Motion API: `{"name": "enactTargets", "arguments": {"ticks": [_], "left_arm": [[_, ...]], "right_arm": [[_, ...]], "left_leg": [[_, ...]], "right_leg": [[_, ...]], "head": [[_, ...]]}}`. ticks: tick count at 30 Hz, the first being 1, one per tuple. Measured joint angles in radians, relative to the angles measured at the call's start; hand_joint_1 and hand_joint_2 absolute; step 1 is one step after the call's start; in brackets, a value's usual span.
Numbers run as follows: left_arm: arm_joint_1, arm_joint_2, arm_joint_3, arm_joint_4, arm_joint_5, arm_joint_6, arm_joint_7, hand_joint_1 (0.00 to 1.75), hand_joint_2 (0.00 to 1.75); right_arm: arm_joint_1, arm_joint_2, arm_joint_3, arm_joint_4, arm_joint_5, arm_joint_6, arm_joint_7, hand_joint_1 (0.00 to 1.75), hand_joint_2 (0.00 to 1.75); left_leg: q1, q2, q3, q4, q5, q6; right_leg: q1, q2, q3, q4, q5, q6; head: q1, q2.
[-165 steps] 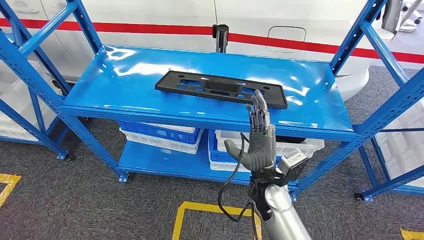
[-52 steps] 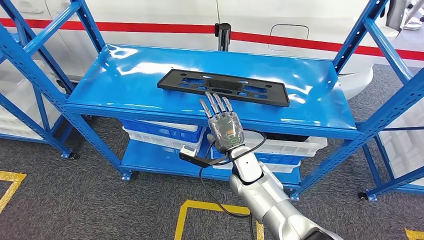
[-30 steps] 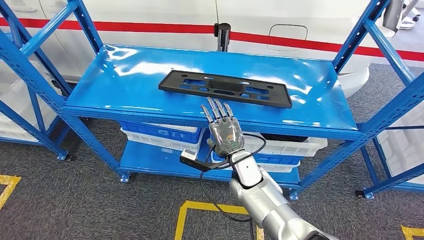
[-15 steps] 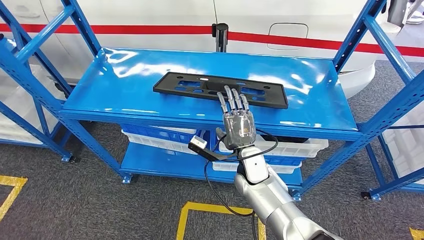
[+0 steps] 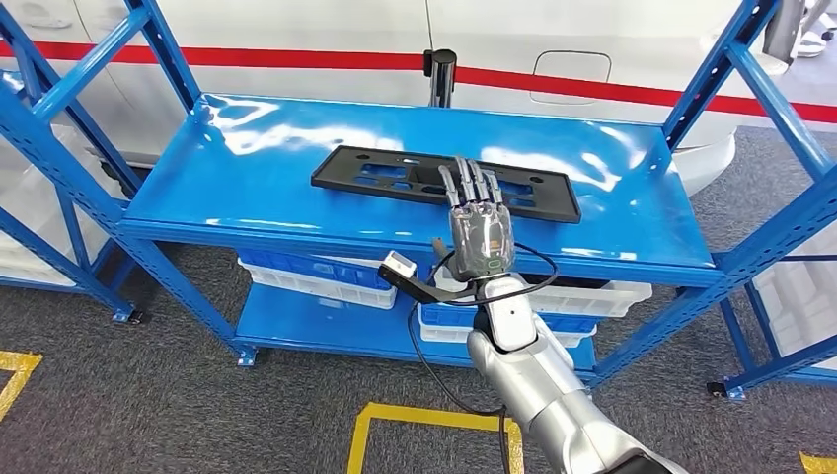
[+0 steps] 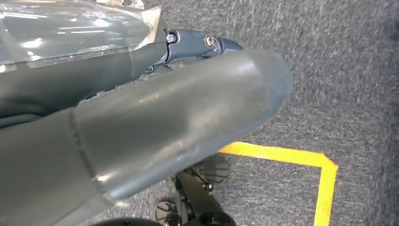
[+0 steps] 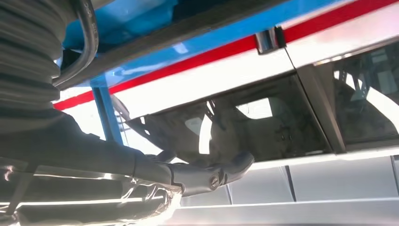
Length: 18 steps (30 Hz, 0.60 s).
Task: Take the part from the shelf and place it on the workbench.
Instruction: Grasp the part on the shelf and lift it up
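A long black plastic part (image 5: pixel 395 178) with cut-outs lies flat on the top board of the blue shelf (image 5: pixel 247 188). My right hand (image 5: pixel 481 232) reaches over the shelf's front edge, back of the hand up. Its straight, spread fingertips (image 5: pixel 467 180) lie over the part's near edge, right of its middle, and hold nothing. The right wrist view shows those fingers (image 7: pixel 207 176) stretched out below the shelf's blue edge (image 7: pixel 141 14). My left hand (image 6: pixel 141 132) hangs over the grey floor with nothing in it.
White and blue bins (image 5: pixel 316 272) fill the lower shelf. A white vehicle, a red barrier belt and a black post (image 5: pixel 441 74) stand behind the shelf. Blue uprights (image 5: pixel 750 69) flank the board. Yellow floor tape (image 5: pixel 415 417) lies by my feet.
My right hand has moved forward, from short of the shelf's front edge to over the part's near edge. The part has not moved.
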Motion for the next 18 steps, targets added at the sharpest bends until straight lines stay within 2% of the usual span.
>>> {"name": "enactTargets", "arguments": {"ticks": [2,3,4,5,6,7,8,9,10,14,16,18], "left_arm": [[-0.001,0.000,0.000,0.000,0.000,0.000,0.000,0.00,0.00],[-0.001,0.000,0.000,0.000,0.000,0.000,0.000,0.00,0.00],[0.000,0.000,0.000,0.000,0.000,0.000,0.000,0.00,0.00],[0.000,-0.001,0.001,0.000,0.000,0.000,0.000,0.00,0.00],[0.001,-0.001,0.001,0.000,0.000,0.000,0.000,0.00,0.00],[0.001,-0.002,0.001,0.000,0.000,0.000,0.000,0.00,0.00],[0.000,-0.002,0.001,0.000,0.000,0.000,0.000,0.00,0.00],[0.000,-0.002,0.001,0.000,0.000,0.000,0.000,0.00,0.00],[0.000,-0.002,0.001,0.000,0.000,0.000,0.000,0.00,0.00],[0.000,-0.002,0.001,0.000,0.000,0.001,0.000,0.00,0.00],[-0.001,-0.003,0.000,0.000,-0.001,0.002,0.000,0.00,0.00],[0.000,-0.003,0.000,0.000,-0.001,0.004,0.001,0.00,0.00]], "right_arm": [[0.000,-0.004,-0.002,-0.001,0.000,0.000,0.001,0.00,1.75],[0.002,-0.006,-0.002,-0.001,0.000,0.000,0.001,0.00,1.75],[0.004,-0.009,-0.002,-0.001,0.000,0.000,0.002,0.00,1.75],[0.006,-0.011,-0.002,-0.001,0.000,0.000,0.002,0.00,1.75],[0.006,-0.012,-0.003,-0.002,0.000,0.000,0.002,0.00,1.75],[0.006,-0.013,-0.003,-0.002,0.000,0.000,0.002,0.00,1.75],[0.005,-0.013,-0.003,-0.002,0.000,0.000,0.002,0.00,1.75],[0.004,-0.014,-0.003,-0.002,0.000,0.000,0.002,0.00,1.75],[0.004,-0.014,-0.003,-0.002,0.001,0.000,0.002,0.00,1.75],[0.002,-0.015,-0.007,-0.002,0.011,0.000,0.012,0.00,1.75],[0.000,-0.015,-0.010,-0.002,0.017,0.000,0.016,0.00,1.75],[-0.001,-0.015,-0.010,0.001,0.021,0.002,0.017,0.00,1.75]], "left_leg": [[0.001,0.001,0.003,-0.002,-0.002,0.008],[0.000,0.000,0.004,-0.002,-0.004,0.009],[0.000,0.000,0.005,-0.002,-0.005,0.009],[0.000,-0.002,0.007,-0.001,-0.007,0.008],[0.001,-0.003,0.010,-0.001,-0.010,0.006],[0.001,-0.004,0.014,0.000,-0.013,0.002],[-0.001,-0.005,0.017,0.001,-0.018,-0.003],[-0.003,-0.005,0.020,0.003,-0.022,-0.009],[-0.004,-0.005,0.020,0.004,-0.026,-0.014],[0.002,-0.004,0.016,0.023,-0.044,-0.032],[0.005,-0.001,-0.023,0.110,-0.090,-0.041],[0.005,-0.001,-0.097,0.246,-0.143,-0.047]], "right_leg": [[-0.002,-0.001,-0.073,0.137,-0.052,-0.006],[-0.003,-0.002,-0.109,0.198,-0.070,-0.005],[-0.003,-0.002,-0.131,0.231,-0.073,-0.001],[-0.005,-0.002,-0.133,0.220,-0.058,0.007],[-0.007,-0.002,-0.114,0.169,-0.030,0.016],[-0.009,-0.004,-0.079,0.092,0.006,0.025],[-0.011,-0.006,-0.046,0.020,0.036,0.028],[-0.012,-0.007,-0.021,-0.030,0.056,0.025],[-0.012,-0.008,-0.008,-0.057,0.067,0.019],[-0.015,-0.004,0.000,-0.062,0.067,-0.012],[-0.018,-0.004,0.007,-0.064,0.063,-0.023],[-0.014,-0.004,0.012,-0.064,0.059,-0.030]], "head": [[0.003,0.000],[0.004,0.000],[0.004,0.000],[0.004,0.000],[0.005,0.000],[0.005,0.000],[0.005,0.000],[0.005,0.000],[0.005,0.000],[0.001,0.000],[-0.001,0.000],[-0.002,0.000]]}}
